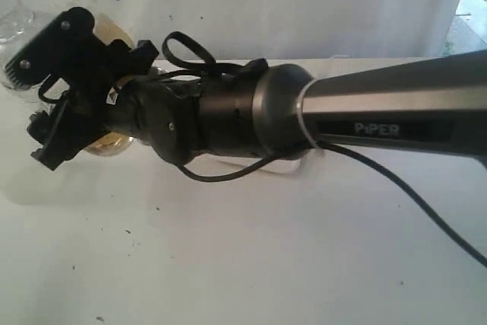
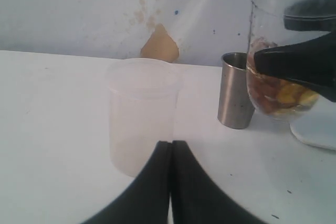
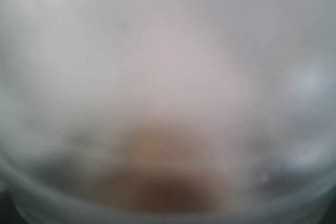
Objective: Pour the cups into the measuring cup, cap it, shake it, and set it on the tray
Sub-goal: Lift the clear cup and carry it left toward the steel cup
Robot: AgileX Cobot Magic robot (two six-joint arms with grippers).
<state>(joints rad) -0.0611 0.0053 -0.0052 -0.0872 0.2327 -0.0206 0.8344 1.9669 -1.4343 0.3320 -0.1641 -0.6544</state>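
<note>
The measuring cup [image 2: 275, 35] is a tall clear tumbler with brown and yellow bits in its bottom. My right gripper [image 1: 34, 108] is shut on it, one black finger [image 2: 302, 61] crossing its side. In the right wrist view the measuring cup [image 3: 168, 103] fills the frame as a blur. The arm hides most of the measuring cup [image 1: 106, 142] in the exterior view. One of the cups, the steel tumbler [image 2: 235, 92], stands upright just beside it. The white tray [image 2: 317, 129] lies by the cup's base. My left gripper [image 2: 170, 148] is shut and empty, well above the table.
A frosted milky-white plastic cup [image 2: 142, 114] stands directly in front of my left gripper's tips. The right arm [image 1: 319, 112] stretches across the table from the right, over the tray [image 1: 285, 165]. A pale wall with a tan patch [image 2: 160, 45] closes the back.
</note>
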